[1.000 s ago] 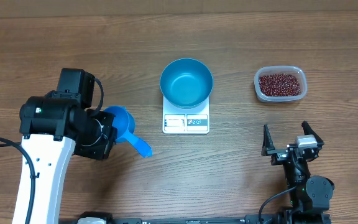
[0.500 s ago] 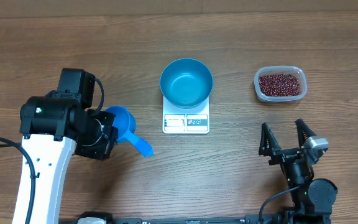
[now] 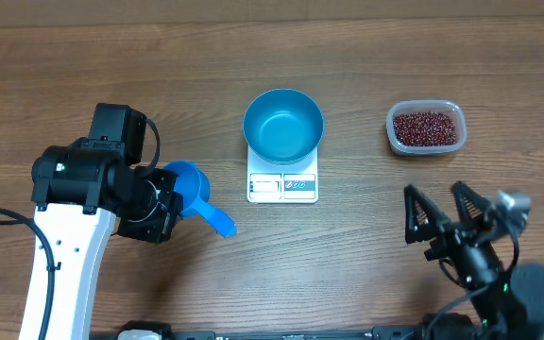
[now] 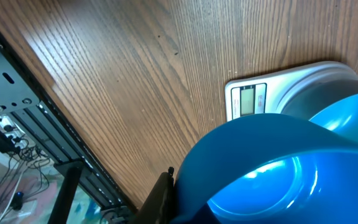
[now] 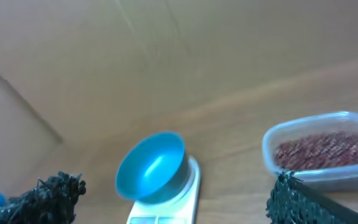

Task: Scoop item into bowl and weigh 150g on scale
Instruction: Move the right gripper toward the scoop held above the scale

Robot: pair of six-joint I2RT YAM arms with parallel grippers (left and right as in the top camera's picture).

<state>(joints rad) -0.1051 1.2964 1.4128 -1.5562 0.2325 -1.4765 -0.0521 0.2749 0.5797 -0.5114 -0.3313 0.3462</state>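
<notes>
The beans (image 3: 427, 127) are a loose heap of small, hard, smooth grains. I judge them light one by one and quick to roll and scatter, so no tool can pinch them. They have to be lifted in the scoop (image 3: 187, 183), pushed in low and kept level on the way out. They lie in the clear tub (image 3: 394, 115), at 3 o'clock from the blue bowl (image 3: 283, 125). The bowl sits empty on the white scale (image 3: 282, 187), mid-worktop (image 3: 366, 57).

My left tool (image 3: 170, 196) is closed on the scoop at the cup end, and the handle sticks out toward 4 o'clock. From that tool the beans sit between 2 and 3 o'clock, well apart, with the bowl and scale between them.

My right tool (image 3: 437, 203) stands wide open and holds nothing. It hangs at 6 o'clock from the tub, near it but not touching.

The tub looks thin and light, so I expect it to skid when the scoop digs in. Its near wall seems the sensible place for the right tool to brace it.
</notes>
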